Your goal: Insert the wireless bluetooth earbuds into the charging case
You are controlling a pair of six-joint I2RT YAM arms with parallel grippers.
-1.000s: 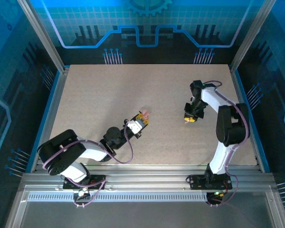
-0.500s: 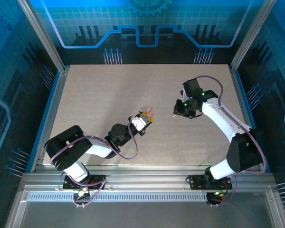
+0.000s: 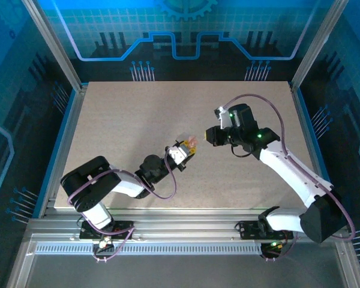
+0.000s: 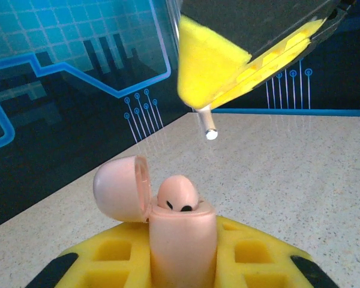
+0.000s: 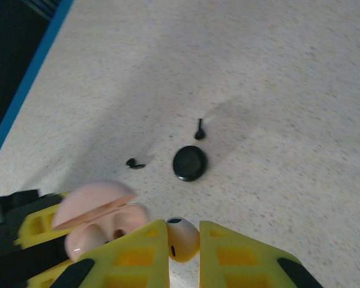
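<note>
Hovered a pale pink earbud (image 4: 208,122) just above the open charging case (image 4: 183,237).

Clamped the charging case upright in the left end effector (image 4: 183,258), with the lid (image 4: 121,187) hinged back to one side and a seated earbud (image 4: 177,195) already in one well. Pinched the pale pink earbud by its bulb in the right end effector (image 5: 183,240), stem down, near the case yet apart from it. Left a black case (image 5: 189,162) and two black earbuds (image 5: 135,163) lying near one another on the bench (image 5: 288,90). Judged the pinched earbud very light, rigid and smooth, so apt to slip or twist between the pads. Judged the bulb the right place to hold, to keep the stem free for the empty well. Judged the thin lid hinge fragile under any knock.
</note>
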